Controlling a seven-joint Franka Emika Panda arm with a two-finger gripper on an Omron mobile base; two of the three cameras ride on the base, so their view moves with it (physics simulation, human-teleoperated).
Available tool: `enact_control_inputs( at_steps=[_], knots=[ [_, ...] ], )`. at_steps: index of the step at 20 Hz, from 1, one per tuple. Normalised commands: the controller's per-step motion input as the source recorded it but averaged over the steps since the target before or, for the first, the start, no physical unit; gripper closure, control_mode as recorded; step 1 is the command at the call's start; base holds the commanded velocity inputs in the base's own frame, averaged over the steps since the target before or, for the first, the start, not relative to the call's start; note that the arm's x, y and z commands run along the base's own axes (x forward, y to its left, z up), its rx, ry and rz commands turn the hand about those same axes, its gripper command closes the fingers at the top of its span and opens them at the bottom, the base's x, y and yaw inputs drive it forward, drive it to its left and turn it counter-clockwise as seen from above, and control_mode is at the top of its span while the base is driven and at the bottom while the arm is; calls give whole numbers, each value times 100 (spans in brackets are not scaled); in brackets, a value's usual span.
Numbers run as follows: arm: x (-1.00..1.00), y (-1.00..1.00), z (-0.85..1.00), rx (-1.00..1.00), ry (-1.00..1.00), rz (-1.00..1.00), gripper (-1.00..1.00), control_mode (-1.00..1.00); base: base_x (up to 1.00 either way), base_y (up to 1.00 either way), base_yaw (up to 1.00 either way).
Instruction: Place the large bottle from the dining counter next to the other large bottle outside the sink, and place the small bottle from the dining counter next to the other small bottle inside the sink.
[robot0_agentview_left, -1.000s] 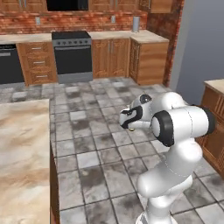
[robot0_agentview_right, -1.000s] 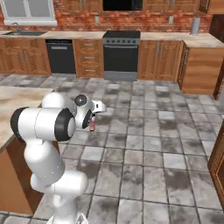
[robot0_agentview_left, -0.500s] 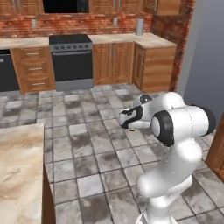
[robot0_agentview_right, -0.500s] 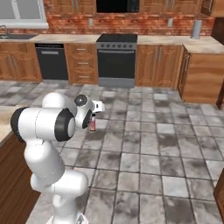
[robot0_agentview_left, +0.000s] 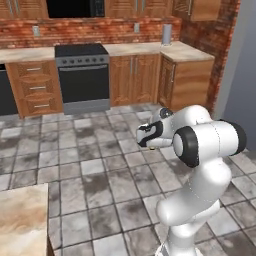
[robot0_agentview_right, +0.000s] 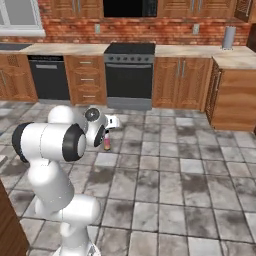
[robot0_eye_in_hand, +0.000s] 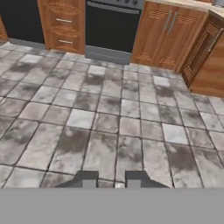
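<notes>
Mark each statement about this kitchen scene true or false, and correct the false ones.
1. The gripper holds the small bottle above the tiled floor. True.
2. The small bottle lies on the floor tiles. False: it hangs in the gripper, clear of them.
3. A black oven stands between wooden cabinets along the brick wall. True.
4. The oven door hangs open. False: it is shut.

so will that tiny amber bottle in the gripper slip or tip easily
Probably light: the small bottle is tiny beside the gripper holding it. It could slip, as it hangs mostly below the hand. Being narrow, it would likely tip easily once set down.
</notes>
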Motion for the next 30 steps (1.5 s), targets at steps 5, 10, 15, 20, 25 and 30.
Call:
enact_control_inputs(
  at_steps=[5, 10, 15, 20, 25, 30],
  knots=[
    [0, 0, 0, 0, 0, 0, 100, 100, 100, 0, -2],
    [0, 0, 0, 0, 0, 0, 100, 100, 100, 0, -2],
    [0, 0, 0, 0, 0, 0, 100, 100, 100, 3, -1],
    [0, 0, 0, 0, 0, 0, 100, 100, 100, 22, 0],
    [0, 0, 0, 0, 0, 0, 100, 100, 100, 40, 0],
    [0, 0, 0, 0, 0, 0, 100, 100, 89, 58, 0]
  ],
)
